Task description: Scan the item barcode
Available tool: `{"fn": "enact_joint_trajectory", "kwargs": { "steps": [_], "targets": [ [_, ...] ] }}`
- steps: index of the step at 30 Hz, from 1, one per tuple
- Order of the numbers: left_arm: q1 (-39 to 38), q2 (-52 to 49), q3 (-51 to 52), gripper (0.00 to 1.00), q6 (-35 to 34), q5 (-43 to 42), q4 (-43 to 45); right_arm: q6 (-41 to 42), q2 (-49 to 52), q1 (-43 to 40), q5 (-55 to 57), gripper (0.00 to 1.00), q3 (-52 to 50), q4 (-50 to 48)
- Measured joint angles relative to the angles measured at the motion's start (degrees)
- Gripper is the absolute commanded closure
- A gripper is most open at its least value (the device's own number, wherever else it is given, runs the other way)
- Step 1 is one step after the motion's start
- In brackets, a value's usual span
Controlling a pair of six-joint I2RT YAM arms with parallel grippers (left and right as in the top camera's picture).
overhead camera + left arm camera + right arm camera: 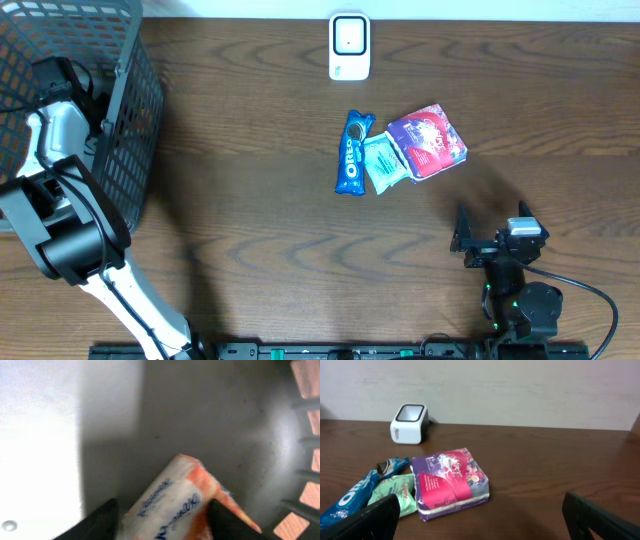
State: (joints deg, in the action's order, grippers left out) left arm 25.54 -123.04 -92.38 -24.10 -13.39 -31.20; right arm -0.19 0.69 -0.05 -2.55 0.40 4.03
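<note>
Wooden table: left gripper straddles tissue pack in basket, grip unclear to us; right gripper spread wide; scanner unused

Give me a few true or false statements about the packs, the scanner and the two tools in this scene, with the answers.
1. A Kleenex pack lies between the fingers of the left tool, inside the basket. True.
2. The white scanner sits inside the basket. False: it stands on the table, well outside the basket.
3. The right tool holds the purple pack. False: it is open and empty, apart from that pack.
4. The Oreo pack lies on the table right beside the green pack. True.
</note>
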Motion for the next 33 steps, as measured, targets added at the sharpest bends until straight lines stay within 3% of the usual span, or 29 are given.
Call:
{"fn": "enact_joint_trajectory", "kwargs": {
  "steps": [5,17,25,33],
  "targets": [
    [-0.15,0.0,-0.07,0.92,-0.28,-0.26,0.15,0.0,0.0,0.0,0.0,0.01,0.0,0.0],
    [2.1,4.04,0.57,0.93,-0.11,0.37,-1.66,0.0,0.0,0.0,0.0,0.01,0.0,0.0],
    [7.82,25.81,0.96,0.93,-0.11,1.31,-2.84,0.0,0.0,0.0,0.0,0.01,0.0,0.0],
    [5.84,43.43,0.61,0.93,0.04,-1.79,-8.9,0.0,0.0,0.0,0.0,0.01,0.0,0.0]
  ]
}}
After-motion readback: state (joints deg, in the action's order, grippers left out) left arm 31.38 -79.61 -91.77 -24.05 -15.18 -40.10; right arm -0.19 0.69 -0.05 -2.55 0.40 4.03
